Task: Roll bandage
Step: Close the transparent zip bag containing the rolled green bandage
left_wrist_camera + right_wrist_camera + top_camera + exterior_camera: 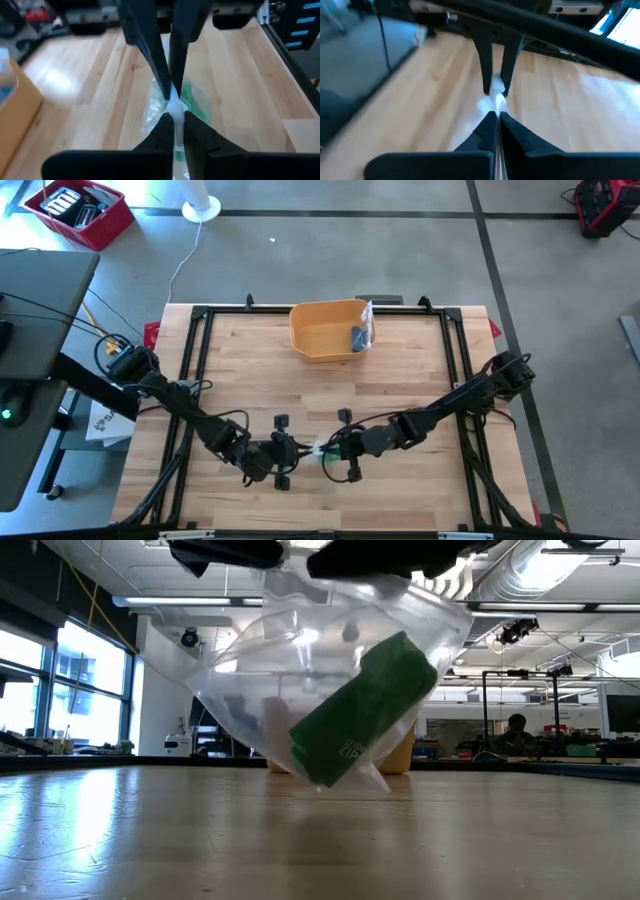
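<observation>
item: clear plastic bag holding a green bandage roll. it hangs just above the wooden table, roll tilted inside, lowest corner near the boards; in the low view i cannot tell whether it touches them. place: near the table's front edge, well apart from the yellow bin at the far edge.

left gripper: on the left side of the bag, fingers pinched narrow on the bag's bunched top edge.

right gripper: on the right side of the bag, facing the left gripper nearly tip to tip, fingers closed tight on the same crumpled plastic.

yellow bin: holds a small clear packet with something dark inside, at its right end.

red crate: on the floor, beyond the table's far left corner.
</observation>
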